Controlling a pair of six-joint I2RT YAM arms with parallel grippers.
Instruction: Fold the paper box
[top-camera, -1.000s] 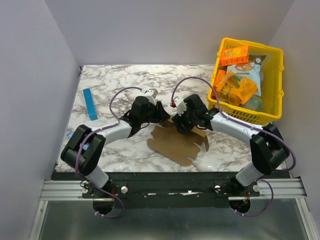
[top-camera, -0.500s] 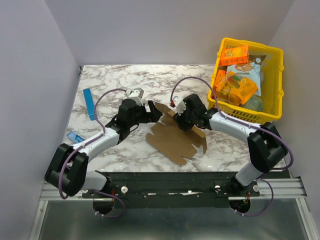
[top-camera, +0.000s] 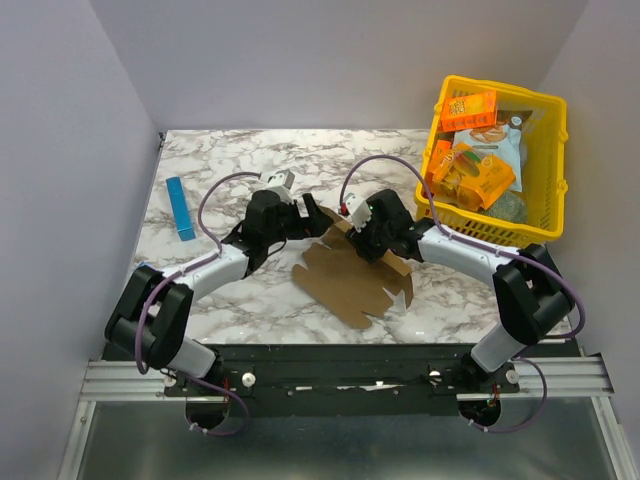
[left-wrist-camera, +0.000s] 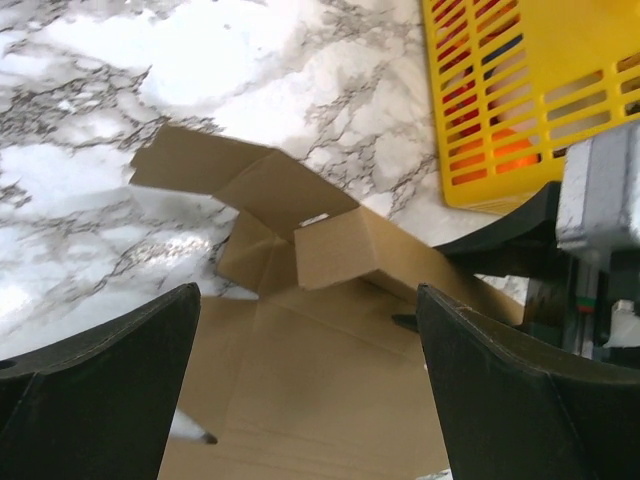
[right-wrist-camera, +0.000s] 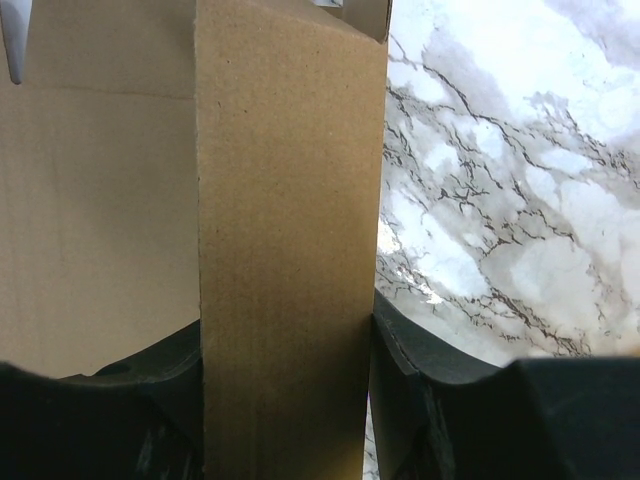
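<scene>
Top external view shows the paper box (top-camera: 350, 285) as a mostly flat brown die-cut sheet on the marble table (top-camera: 230, 160), lying between the two arms and near the yellow basket (top-camera: 556, 115) of snack packs. A slim blue bar (top-camera: 180, 208) sits well off to the left. The right gripper (top-camera: 360, 242) is down on the sheet's far edge. Its wrist view shows a long cardboard panel standing up between the fingers and filling the gap, so I take the jaws to be clamped on that raised flap. The left gripper (top-camera: 312, 220) hovers just beside the far-left corner with its jaws wide apart and nothing between them, looking down on a half-lifted flap and the creases around it. The folding looks to be at an early stage, with one side wall coming up and the rest of the sheet flat. The next move probably falls to the left arm: come down on the base panel or the neighbouring flap and steady it. The right could then bend its panel over the crease without dragging the whole sheet.
</scene>
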